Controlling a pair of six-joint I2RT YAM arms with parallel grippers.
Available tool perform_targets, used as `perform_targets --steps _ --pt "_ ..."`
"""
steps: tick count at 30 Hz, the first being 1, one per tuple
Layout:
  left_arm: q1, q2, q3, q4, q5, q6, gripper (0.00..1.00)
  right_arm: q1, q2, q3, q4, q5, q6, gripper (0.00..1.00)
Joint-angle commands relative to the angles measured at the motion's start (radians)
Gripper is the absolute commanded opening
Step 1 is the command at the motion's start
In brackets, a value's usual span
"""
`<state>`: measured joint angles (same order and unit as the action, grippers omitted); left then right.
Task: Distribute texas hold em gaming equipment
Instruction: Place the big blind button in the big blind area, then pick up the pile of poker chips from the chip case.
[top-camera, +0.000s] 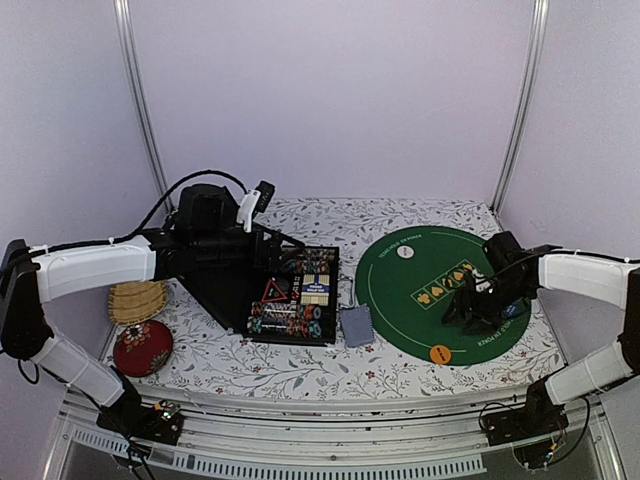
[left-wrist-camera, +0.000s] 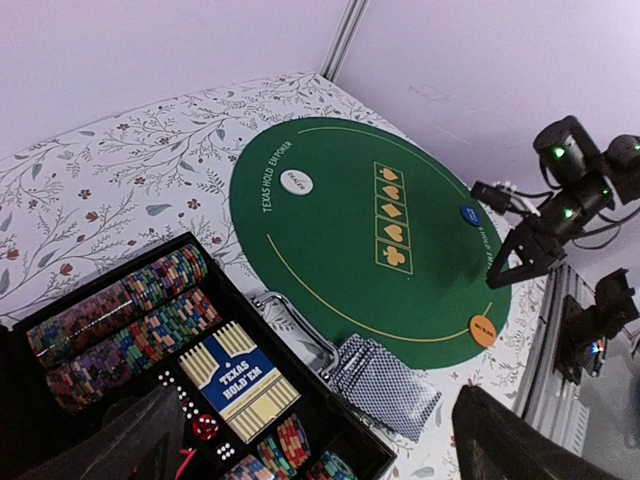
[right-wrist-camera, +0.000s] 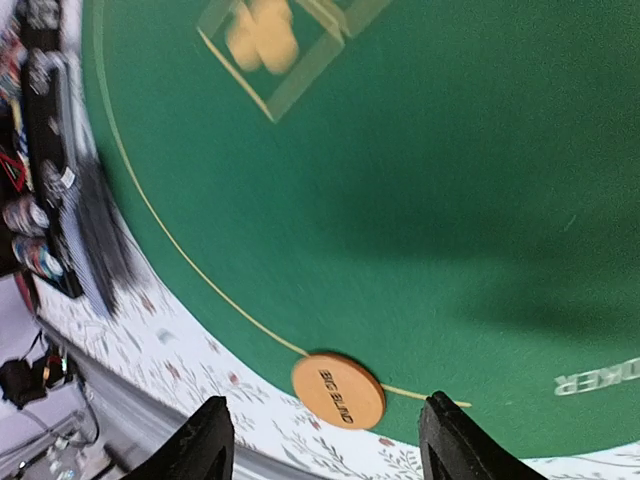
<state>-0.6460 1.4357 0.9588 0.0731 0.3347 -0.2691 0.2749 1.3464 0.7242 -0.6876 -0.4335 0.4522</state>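
Note:
The orange button disc (top-camera: 440, 353) marked BIG BLIND lies at the near edge of the green felt mat (top-camera: 410, 310); it also shows in the right wrist view (right-wrist-camera: 338, 390) and the left wrist view (left-wrist-camera: 483, 331). The white disc (top-camera: 405, 252) (left-wrist-camera: 296, 182) and blue disc (top-camera: 512, 310) (left-wrist-camera: 471, 214) lie on the mat. A grey-blue cloth lies beside the black case (top-camera: 255, 310), which holds poker chips (left-wrist-camera: 120, 320). My right gripper (top-camera: 472, 308) (right-wrist-camera: 325, 440) is open and empty just above the mat. My left gripper (left-wrist-camera: 310, 440) is open and empty above the case.
A card box marked TEXAS HOLD'EM (left-wrist-camera: 238, 383) and dice (left-wrist-camera: 205, 428) lie in the case. A wicker basket (top-camera: 137, 300) and a red round object (top-camera: 142, 347) sit at the left. The table has a floral cloth (top-camera: 300, 370); white walls enclose it.

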Motion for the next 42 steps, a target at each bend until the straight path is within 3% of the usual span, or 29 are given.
perform_targets --steps 1,8,12,23,30,32,36,42 --pt "-0.007 -0.012 0.021 -0.011 -0.033 0.015 0.96 0.085 -0.045 0.151 -0.047 0.224 0.006 0.68" --pt "-0.007 -0.005 0.048 -0.066 -0.123 -0.008 0.96 0.358 0.069 0.352 -0.026 0.475 -0.009 0.78" --pt "-0.008 -0.005 0.055 -0.098 -0.149 -0.015 0.96 0.451 0.141 0.419 0.013 0.546 -0.038 0.99" --pt "-0.007 0.023 0.059 -0.140 -0.191 -0.050 0.96 0.493 0.212 0.446 0.148 0.411 -0.097 0.99" --pt "-0.085 0.090 0.079 -0.269 -0.250 -0.076 0.85 0.516 0.233 0.446 0.183 0.379 -0.091 0.99" --pt "-0.100 0.092 0.067 -0.293 -0.243 -0.088 0.85 0.519 0.238 0.448 0.210 0.331 -0.084 1.00" --pt "-0.097 0.058 0.009 -0.285 -0.318 -0.126 0.85 0.561 0.285 0.462 0.322 0.147 -0.037 0.91" --pt "-0.081 0.032 -0.003 -0.269 -0.361 -0.151 0.87 0.716 0.511 0.656 0.229 0.300 -0.001 0.85"
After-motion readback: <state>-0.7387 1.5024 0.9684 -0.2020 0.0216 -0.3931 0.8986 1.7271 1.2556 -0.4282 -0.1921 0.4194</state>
